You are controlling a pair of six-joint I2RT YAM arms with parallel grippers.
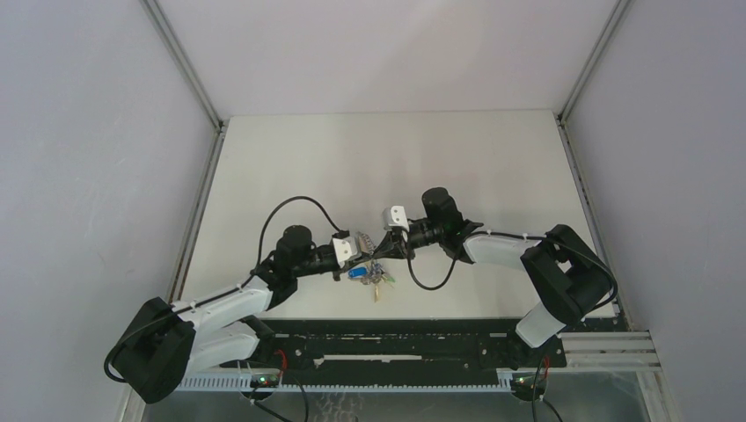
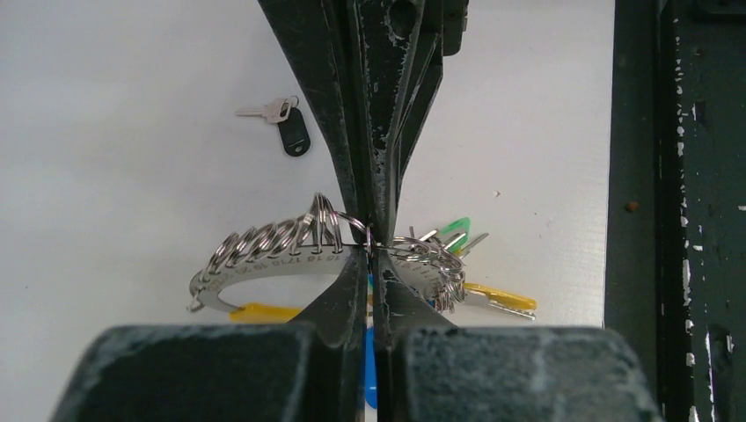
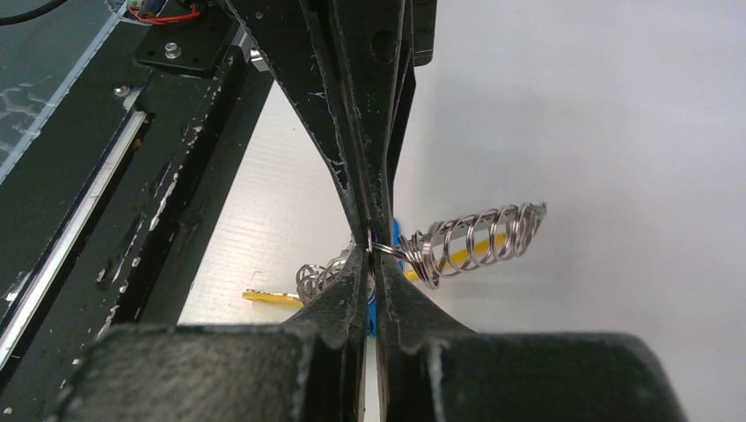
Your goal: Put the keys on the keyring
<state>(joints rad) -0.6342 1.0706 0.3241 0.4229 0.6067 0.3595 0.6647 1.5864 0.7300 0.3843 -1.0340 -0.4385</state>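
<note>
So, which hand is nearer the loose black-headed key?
Right. The key lies on the table alongside the right hand; the left hand points toward it from the keyring, which both grip.

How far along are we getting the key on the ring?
Done: left tool and right tool are both shut on the keyring. In hand: only the keyring. To do: the black-headed key lies loose on the table, not yet threaded.
</note>
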